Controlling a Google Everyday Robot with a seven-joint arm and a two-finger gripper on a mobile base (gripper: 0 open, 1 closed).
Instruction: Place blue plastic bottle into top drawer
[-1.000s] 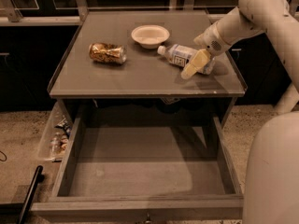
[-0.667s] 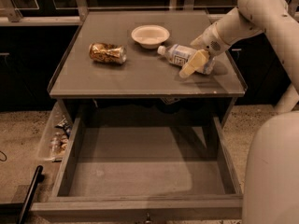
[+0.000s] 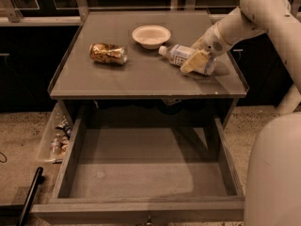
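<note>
The blue plastic bottle lies on its side on the right part of the grey table top, white cap pointing left toward the bowl. My gripper reaches in from the right and is closing on the bottle's label end; its near cream finger lies across the front of the bottle, and the far finger is hidden behind it. The top drawer is pulled fully open below the table top, with nothing on its flat grey bottom. Its front panel is nearest the camera.
A crushed gold can lies on the left of the table top. A white bowl stands at the back centre, just left of the bottle's cap. A clear bin of litter sits on the floor at the drawer's left. My robot body fills the lower right.
</note>
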